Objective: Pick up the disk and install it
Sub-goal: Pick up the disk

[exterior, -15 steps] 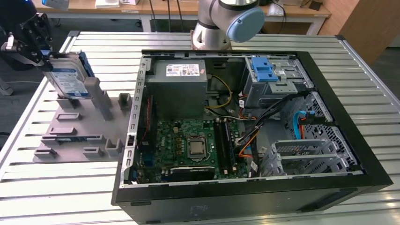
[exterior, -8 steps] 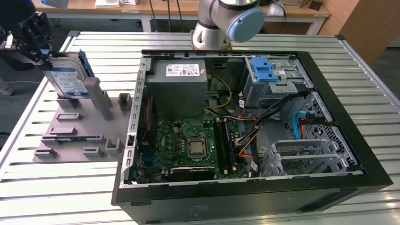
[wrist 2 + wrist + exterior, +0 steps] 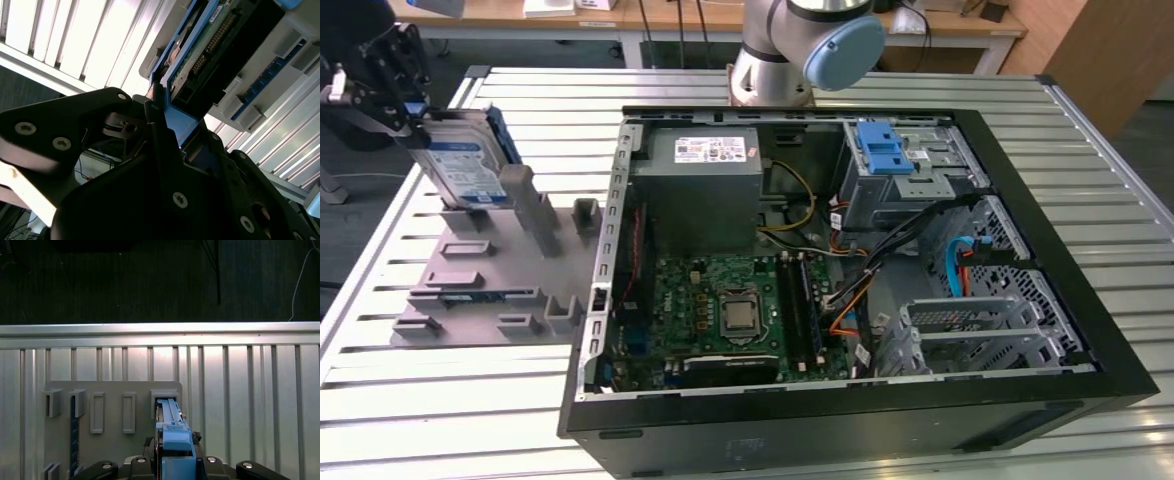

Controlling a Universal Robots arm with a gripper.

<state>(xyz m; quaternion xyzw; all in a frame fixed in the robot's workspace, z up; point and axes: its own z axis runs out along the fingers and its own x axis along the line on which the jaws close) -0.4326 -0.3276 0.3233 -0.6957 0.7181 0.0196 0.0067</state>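
A slatted metal table point(image 3: 440, 400) stands before wooden desks point(image 3: 494, 12), dark floor point(image 3: 100, 280) beyond its edge.

We find the exterior view evenly and brightly lit from above: the slatted metal table point(image 3: 440, 400) shines pale with soft glare along its ribs, while the interior of the computer case point(image 3: 854, 430) lies in mild shade. In the first wrist view a glare band runs along the table's edge rail point(image 3: 160, 330), and the floor point(image 3: 100, 280) beyond is almost black. In the second wrist view the gripper point(image 3: 170, 117) is a dark backlit mass (only its screws catch light), the slats behind it washed white, the disk point(image 3: 215, 40) shaded underneath.
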